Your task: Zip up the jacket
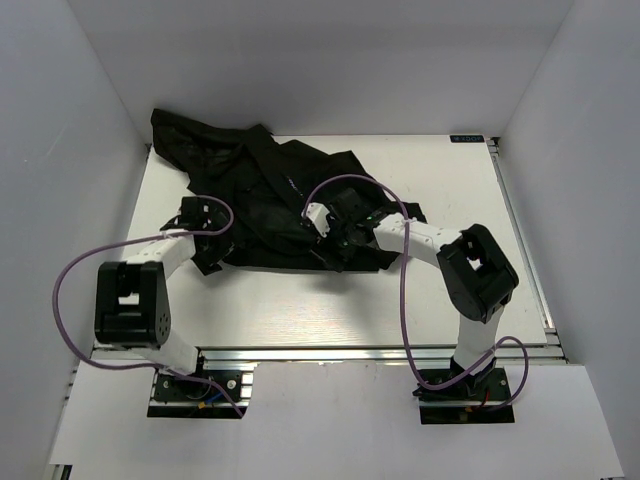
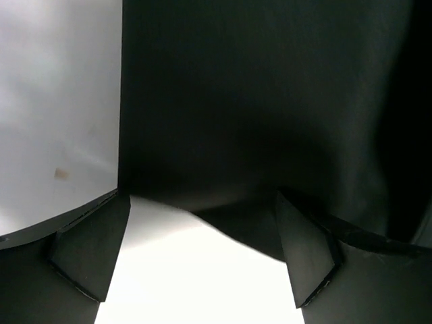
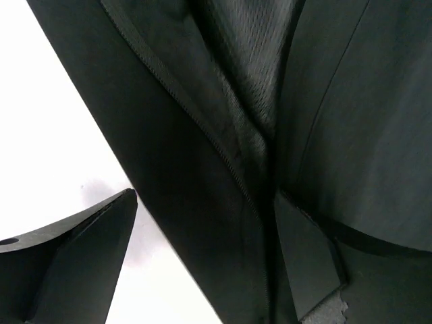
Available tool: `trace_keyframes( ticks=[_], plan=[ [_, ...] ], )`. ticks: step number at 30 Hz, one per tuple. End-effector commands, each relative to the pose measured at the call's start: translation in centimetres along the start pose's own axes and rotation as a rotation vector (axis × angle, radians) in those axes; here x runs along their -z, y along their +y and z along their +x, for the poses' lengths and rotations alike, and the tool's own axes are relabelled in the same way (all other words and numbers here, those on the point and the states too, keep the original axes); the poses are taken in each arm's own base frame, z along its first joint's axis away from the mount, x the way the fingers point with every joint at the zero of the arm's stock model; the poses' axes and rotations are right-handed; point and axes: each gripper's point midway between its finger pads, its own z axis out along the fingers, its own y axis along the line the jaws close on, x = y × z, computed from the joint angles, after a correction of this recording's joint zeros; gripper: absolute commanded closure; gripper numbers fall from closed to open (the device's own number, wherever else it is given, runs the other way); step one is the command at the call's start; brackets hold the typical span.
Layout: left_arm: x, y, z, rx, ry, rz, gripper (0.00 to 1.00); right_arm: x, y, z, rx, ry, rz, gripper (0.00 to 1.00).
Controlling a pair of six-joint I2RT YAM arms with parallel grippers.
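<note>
The black jacket (image 1: 270, 190) lies crumpled on the far left half of the white table (image 1: 400, 300), one sleeve trailing toward the back left corner. My left gripper (image 1: 200, 215) is open at the jacket's left edge. In the left wrist view (image 2: 202, 263) a fold of the jacket (image 2: 256, 101) reaches between the fingers over the table. My right gripper (image 1: 335, 228) is open over the jacket's near right part. In the right wrist view (image 3: 202, 263) the fingers straddle a jacket edge (image 3: 169, 189) with a row of zipper teeth (image 3: 202, 128). The chest mark is visible.
White walls enclose the table on the left, back and right. An aluminium rail (image 1: 350, 352) runs along the near edge, and another rail (image 1: 525, 250) along the right side. Purple cables (image 1: 403, 300) loop from both arms.
</note>
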Motion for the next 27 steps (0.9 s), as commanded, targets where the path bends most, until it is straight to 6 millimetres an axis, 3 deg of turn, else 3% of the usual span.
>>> trace_keyframes(
  ticks=[1, 5, 9, 10, 11, 13, 14, 16, 17, 18, 19, 23, 24, 26, 27],
  plan=[
    [-0.8, -1.9, -2.1, -0.001, -0.043, 0.044, 0.02, 0.7, -1.5, -3.1, 0.088, -0.091, 0.046, 0.13],
    [-2.0, -2.2, -2.9, -0.007, -0.042, 0.033, 0.02, 0.6, -1.8, -3.4, 0.114, -0.104, 0.052, 0.12],
    [-2.6, -3.1, -3.4, -0.012, -0.050, 0.069, 0.09, -1.4, -2.4, -1.6, 0.087, -0.017, 0.046, 0.15],
    [-2.6, -3.2, -3.7, -0.013, -0.056, 0.072, 0.15, -1.6, -2.5, -1.3, 0.073, -0.004, 0.049, 0.17],
    [-2.7, -3.5, -4.0, -0.020, -0.064, 0.077, 0.37, -1.7, -2.8, -0.7, 0.055, 0.009, 0.047, 0.19],
    [-2.5, -4.0, -5.1, -0.034, -0.094, 0.079, 0.55, -2.0, -2.6, -0.3, 0.026, 0.012, 0.024, 0.26],
    [-2.5, -4.1, -5.6, -0.039, -0.108, 0.078, 0.73, -1.8, -2.3, 0.2, 0.002, 0.022, 0.007, 0.29],
    [-1.9, -4.8, -7.2, -0.060, -0.157, 0.078, 0.97, -1.6, -1.9, 0.6, -0.028, 0.030, -0.010, 0.54],
    [-1.6, -5.2, -7.7, -0.068, -0.170, 0.083, 1.00, -1.5, -1.2, 1.2, -0.042, 0.040, -0.033, 0.63],
    [-1.2, -5.5, -8.3, -0.087, -0.186, 0.087, 1.00, -0.9, 0.0, 1.3, -0.073, 0.043, -0.083, 0.88],
    [-0.8, -5.8, -9.0, -0.091, -0.206, 0.087, 1.00, -0.4, 0.8, 1.2, -0.101, 0.044, -0.114, 0.98],
    [2.7, -5.8, -12.1, -0.086, -0.293, -0.010, 1.00, 4.2, 4.6, -1.8, -0.272, -0.008, -0.269, 1.00],
    [3.5, -5.7, -12.5, -0.080, -0.295, -0.042, 1.00, 6.6, 5.5, -4.0, -0.298, -0.075, -0.306, 1.00],
    [5.2, -4.5, -12.1, -0.077, -0.261, -0.127, 1.00, 9.5, 7.2, -5.6, -0.382, -0.121, -0.379, 1.00],
    [7.0, -4.9, -13.4, -0.065, -0.305, -0.144, 1.00, 12.0, 8.4, -7.2, -0.386, -0.186, -0.435, 1.00]
  ],
)
